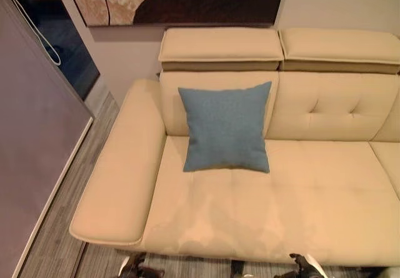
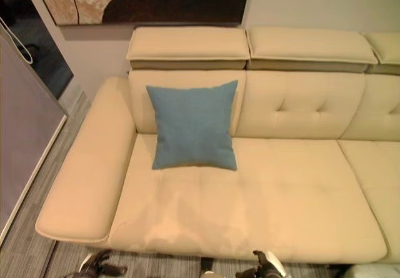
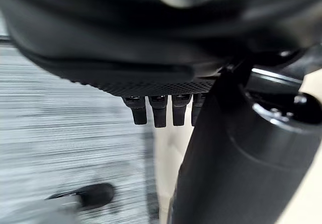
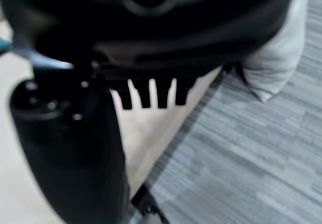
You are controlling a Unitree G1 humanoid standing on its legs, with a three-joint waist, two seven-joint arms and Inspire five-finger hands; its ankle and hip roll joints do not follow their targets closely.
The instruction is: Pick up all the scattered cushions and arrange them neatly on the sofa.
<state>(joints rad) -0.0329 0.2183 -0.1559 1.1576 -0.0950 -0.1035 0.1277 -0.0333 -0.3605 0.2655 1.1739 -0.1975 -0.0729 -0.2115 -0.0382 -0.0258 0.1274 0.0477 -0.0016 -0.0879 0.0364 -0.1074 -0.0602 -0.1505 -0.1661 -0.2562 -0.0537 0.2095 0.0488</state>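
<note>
Two hands are seen low at the sofa's (image 1: 262,215) front edge: the left hand (image 1: 133,267) near the armrest end, the right hand (image 1: 305,265) further along. In each wrist view the fingers hang straight and relaxed, and nothing is held by either hand. Past the right hand's fingers (image 4: 146,95), a pale cushion (image 4: 276,58) is seen lying on the grey floor (image 4: 241,153), just beside the sofa's front edge. It appears not yet picked up, so fetching it is judged the step in hand.

For that step to go well, the right hand should be lowered over the pale cushion with fingers kept spread, and a firm fold of its cover should be taken, since soft filling is likely to slip from a shallow pinch. The cushion should be lifted clear of the front edge before being carried inward.

Further back, one blue cushion (image 1: 227,127) is stood upright on the seat, leaned against the backrest (image 1: 325,106) close to the corner by the armrest (image 1: 122,172). The free seat beside it is judged the tidy place for the pale one, set upright in line with it.
</note>
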